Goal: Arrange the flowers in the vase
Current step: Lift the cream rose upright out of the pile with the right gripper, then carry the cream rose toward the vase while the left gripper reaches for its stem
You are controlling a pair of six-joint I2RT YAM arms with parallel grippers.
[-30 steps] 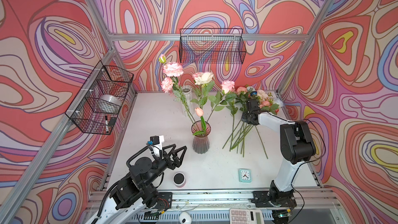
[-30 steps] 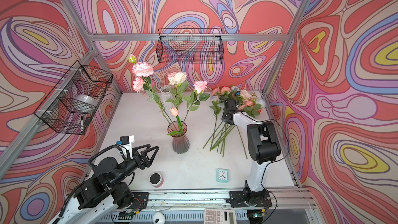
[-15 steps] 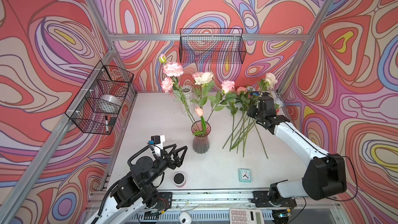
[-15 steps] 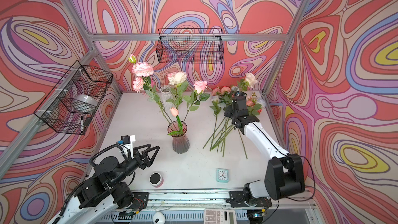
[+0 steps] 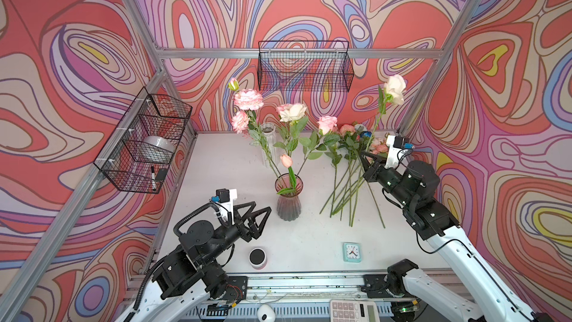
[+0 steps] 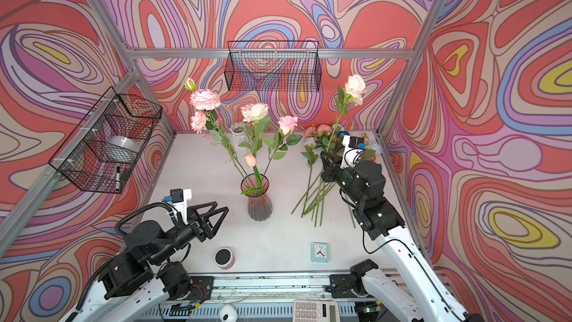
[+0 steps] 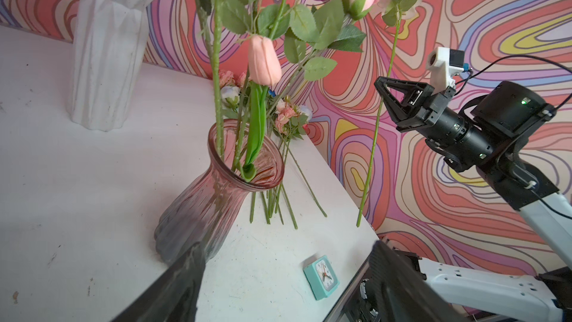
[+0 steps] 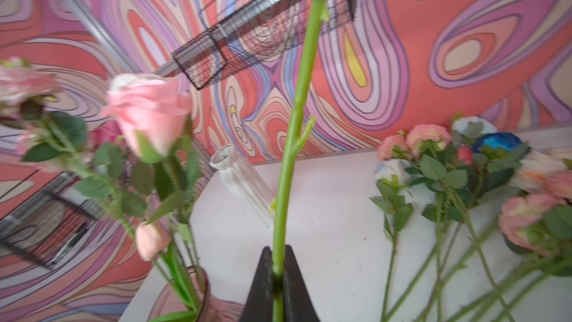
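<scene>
over the loose pile at the right of the table (image 5: 216, 187), the right gripper (image 5: 365, 157) has come up w/ one cream rose (image 5: 393, 88). a sec ago it was down among the heads; now the bloom stands high and near upright, well clear of the other flowers (image 5: 346, 181) lying flat. its jaws are closed tight on the stem. the left gripper (image 5: 263, 206) has only risen slightly: it hangs just beside the pink vase (image 5: 288, 202), jaws wide, holding nothing. the vase has the same few stems as before.

my read: pick is done, next is carry across + feed the stem end into the vase. more flowers lie on the table than stand in the vase, so prob. under halfway.

views: right wrist cam shows the stem (image 8: 294, 137) pinched between the fingers (image 8: 261, 280), which the top views don't resolve, but it cuts off the bloom. left wrist cam alone shows the long tail of stem below the grip hanging free, and the vase's mouth already part filled.
</scene>
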